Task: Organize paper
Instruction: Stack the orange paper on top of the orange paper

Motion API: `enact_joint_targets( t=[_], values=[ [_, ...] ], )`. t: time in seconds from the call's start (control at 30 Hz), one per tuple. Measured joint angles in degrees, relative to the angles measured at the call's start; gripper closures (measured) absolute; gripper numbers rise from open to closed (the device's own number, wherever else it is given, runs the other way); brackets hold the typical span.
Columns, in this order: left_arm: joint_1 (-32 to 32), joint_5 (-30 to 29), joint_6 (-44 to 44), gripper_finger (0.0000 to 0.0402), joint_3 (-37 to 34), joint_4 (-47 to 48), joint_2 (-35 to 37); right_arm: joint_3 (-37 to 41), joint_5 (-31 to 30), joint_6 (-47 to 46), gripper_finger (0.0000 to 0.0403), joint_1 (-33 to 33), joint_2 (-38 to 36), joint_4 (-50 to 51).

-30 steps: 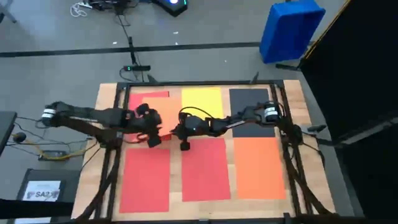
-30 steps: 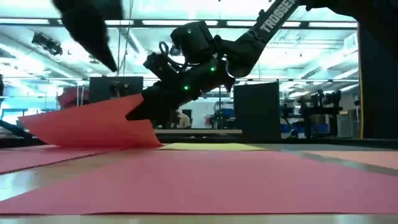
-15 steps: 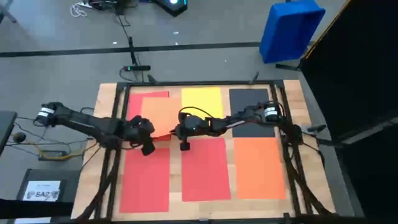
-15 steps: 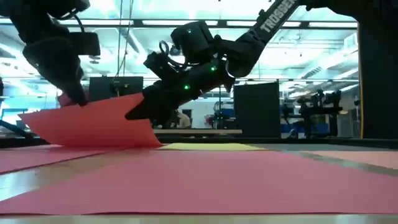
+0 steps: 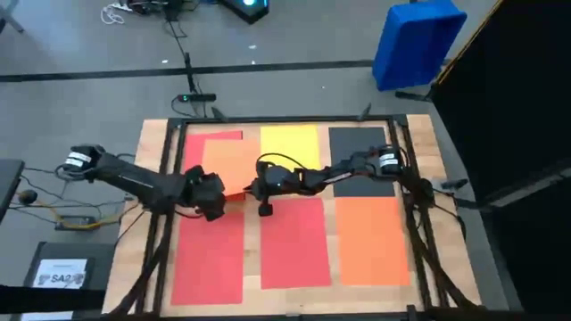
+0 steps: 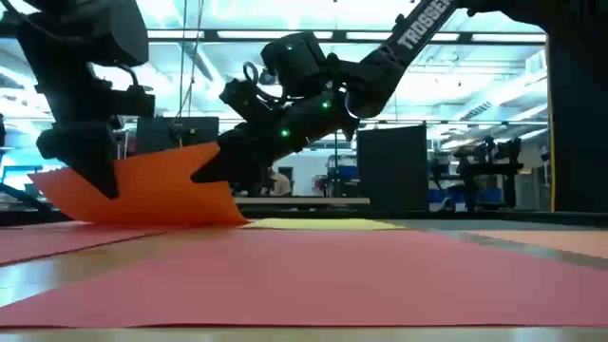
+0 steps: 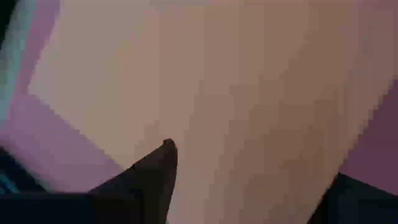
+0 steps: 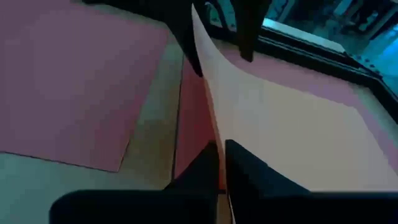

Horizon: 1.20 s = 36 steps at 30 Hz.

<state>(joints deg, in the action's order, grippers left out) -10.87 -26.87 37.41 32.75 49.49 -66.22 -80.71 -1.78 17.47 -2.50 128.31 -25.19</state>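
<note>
The bench [image 5: 152, 143] is a wooden top with a dark frame. Coloured paper sheets lie flat on it in two rows. The near row holds a red sheet [image 5: 207, 259] at left, a second red sheet [image 5: 294, 242] in the middle and an orange sheet [image 5: 373, 241] at right. The far row holds a yellow sheet [image 5: 289, 147] in the middle and a black sheet [image 5: 359, 152] at right, partly covered by the right arm. At far left, a red sheet [image 5: 214, 136] shows only as a strip along its far, left and near edges; a lifted orange sheet [image 5: 227, 165] covers the rest.

The lifted orange sheet is tilted, with its right near corner raised off the bench. The right gripper [image 5: 252, 189] has its jaws closed on that corner; the right wrist view shows the sheet edge [image 8: 214, 102] pinched between the two fingers [image 8: 245, 171].

The left gripper [image 5: 210, 192] sits at the near left edge of the same sheet. In the low view it overlaps the sheet's left end [image 6: 90, 166]. Its jaws stand apart in the left wrist view, where only one finger [image 7: 155, 171] shows clearly. Whether it touches the paper cannot be made out.

A blue bin [image 5: 415, 40] stands on the floor beyond the bench, far right.
</note>
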Motion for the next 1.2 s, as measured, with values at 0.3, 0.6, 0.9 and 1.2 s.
enact_joint_targets(
  t=[0.3, 0.6, 0.9, 1.2],
  values=[
    [0.0, -2.1, 4.9, 0.0274, 0.0, 1.0, -2.5, -0.5, 0.0, 0.2, 0.0403, 0.0, 0.0, 0.0],
    [0.0, -1.8, 5.1, 0.0397, 3.1, 3.1, -2.4, -6.6, 0.0, 0.8, 0.0403, 0.0, 0.0, 8.0],
    [-1.2, -3.5, 3.4, 0.0402, 15.4, 16.4, -2.4, -15.9, -4.2, 1.9, 0.0403, 0.1, -1.6, 24.8],
    [-3.4, -8.4, 0.2, 0.0402, 28.5, 22.9, -2.3, -16.9, -8.2, 3.4, 0.0403, 0.1, -12.2, 37.1]
  ],
)
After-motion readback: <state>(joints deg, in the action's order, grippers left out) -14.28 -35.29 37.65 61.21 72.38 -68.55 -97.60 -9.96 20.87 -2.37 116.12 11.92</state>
